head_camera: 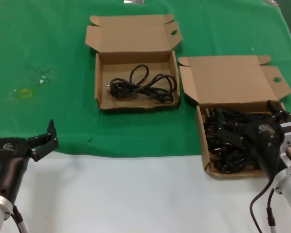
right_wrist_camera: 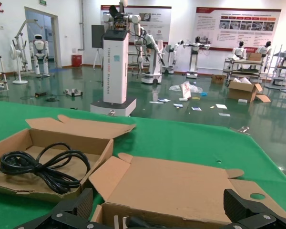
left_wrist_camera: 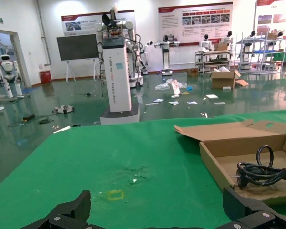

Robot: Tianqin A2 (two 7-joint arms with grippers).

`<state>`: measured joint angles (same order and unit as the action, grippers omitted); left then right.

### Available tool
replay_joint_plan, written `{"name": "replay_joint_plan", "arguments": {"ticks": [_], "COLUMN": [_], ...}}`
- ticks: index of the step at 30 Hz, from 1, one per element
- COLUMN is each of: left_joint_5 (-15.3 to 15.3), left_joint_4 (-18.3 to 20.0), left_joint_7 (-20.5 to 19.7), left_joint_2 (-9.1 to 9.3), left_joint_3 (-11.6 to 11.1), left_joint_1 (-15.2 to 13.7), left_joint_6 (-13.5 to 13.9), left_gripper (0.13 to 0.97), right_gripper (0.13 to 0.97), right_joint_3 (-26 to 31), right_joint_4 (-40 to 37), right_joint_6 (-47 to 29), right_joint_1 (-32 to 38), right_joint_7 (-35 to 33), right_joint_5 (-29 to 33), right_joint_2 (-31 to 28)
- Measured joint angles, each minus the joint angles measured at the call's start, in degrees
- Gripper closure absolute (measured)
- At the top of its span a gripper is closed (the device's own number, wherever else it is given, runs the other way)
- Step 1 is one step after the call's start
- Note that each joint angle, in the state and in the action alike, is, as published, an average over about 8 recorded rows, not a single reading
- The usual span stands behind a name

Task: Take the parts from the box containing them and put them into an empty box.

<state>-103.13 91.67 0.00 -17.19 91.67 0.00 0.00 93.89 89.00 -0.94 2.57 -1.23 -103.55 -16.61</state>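
Jaws spread wide, the right gripper (head_camera: 280,112) hung right over the tangled parts (head_camera: 228,141) in the box containing them (head_camera: 202,127), poised to grab one for the other box (head_camera: 101,77) farther off, while the left gripper (head_camera: 24,133) waited, fingers apart.

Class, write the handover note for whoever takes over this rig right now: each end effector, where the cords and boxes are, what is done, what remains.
Left end effector: open, holding nothing, waiting near the green cloth's front edge, left of both boxes.
Right end effector: open, over the full box, holding nothing visible.
Full box: on the robot's right, lid open, still piled with black cords.
Other box: farther back, lid open, one looped cord inside.
Done: one cord across.
Left: move the remaining pile, cord by cord.
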Motion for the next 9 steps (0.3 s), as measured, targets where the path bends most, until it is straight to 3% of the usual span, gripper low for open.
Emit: {"name": "replay_joint_plan", "arguments": {"ticks": [9], "left_joint_5": [0.0], "left_joint_4": [0.0], "left_joint_7": [0.0], "left_joint_2": [0.0], "left_joint_3": [0.0], "left_joint_1": [0.0], "left_joint_6": [0.0], "left_gripper": [0.132], "right_gripper": [0.129], "right_joint_3": [0.0], "right_joint_4": [0.0], "right_joint_6": [0.0], "right_joint_1": [0.0], "right_joint_7": [0.0], "right_joint_5": [0.0], "right_joint_2": [0.0]}}
